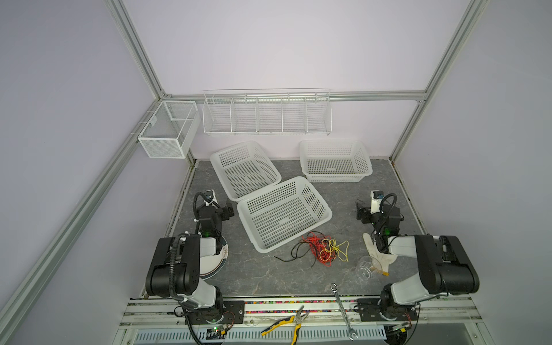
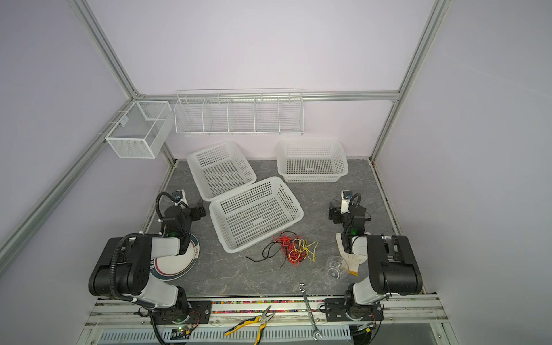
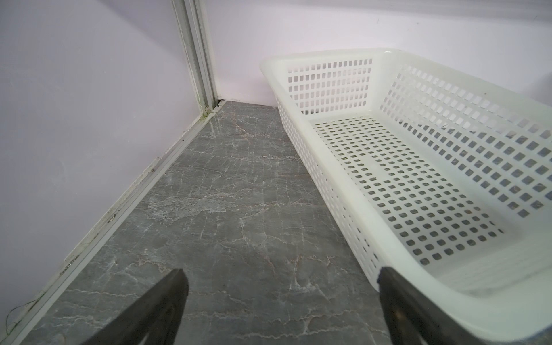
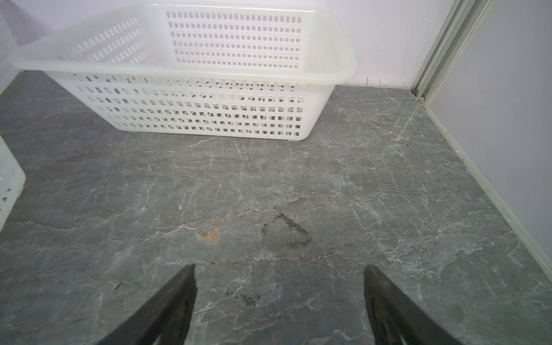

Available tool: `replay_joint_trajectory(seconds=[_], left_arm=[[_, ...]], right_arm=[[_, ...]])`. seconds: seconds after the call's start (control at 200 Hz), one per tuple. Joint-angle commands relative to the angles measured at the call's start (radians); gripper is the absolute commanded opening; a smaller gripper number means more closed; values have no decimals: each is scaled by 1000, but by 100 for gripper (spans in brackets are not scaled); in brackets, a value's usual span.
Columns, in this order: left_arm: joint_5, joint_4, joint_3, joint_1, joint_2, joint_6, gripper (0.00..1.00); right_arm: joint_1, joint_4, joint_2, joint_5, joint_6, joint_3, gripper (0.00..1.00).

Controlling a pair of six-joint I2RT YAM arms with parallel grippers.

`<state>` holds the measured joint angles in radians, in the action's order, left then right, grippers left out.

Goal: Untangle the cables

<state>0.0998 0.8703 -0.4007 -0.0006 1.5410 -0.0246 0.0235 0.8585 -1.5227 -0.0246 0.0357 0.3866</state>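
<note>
Loosely heaped on the grey marbled table [image 1: 268,277], toward its near edge and a little right of the middle: cables [image 1: 321,249] in red, yellow and black, knotted together, with black ends trailing out to the left. Touched by neither claw. Just behind, close to the red loops, the near corner of the nearest basket [image 1: 268,191], white and perforated. To the right of the tangle, a clear glass [image 1: 364,268] and a white glove [image 1: 368,242] partly under the right arm. Well off to the left, a plate [image 2: 176,265] beneath the left arm. Farther back, left gripper [image 3: 280,277] spread wide, grasping nothing, low over bare table beside the back-left basket [image 3: 337,182]. Right gripper [image 4: 279,271] likewise parted and empty, over bare table, facing the back-right basket [image 4: 185,67]. On the front rail, yellow-handled pliers [image 1: 286,324] and a wrench [image 1: 342,307].
</note>
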Motion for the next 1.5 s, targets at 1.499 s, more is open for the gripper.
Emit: replay_joint_trajectory(seconds=[1.499], left_arm=[[180,-881,-96,-753,-735,-294,100]], right_arm=[[-448,-1424,577,-110,-319,352,74]])
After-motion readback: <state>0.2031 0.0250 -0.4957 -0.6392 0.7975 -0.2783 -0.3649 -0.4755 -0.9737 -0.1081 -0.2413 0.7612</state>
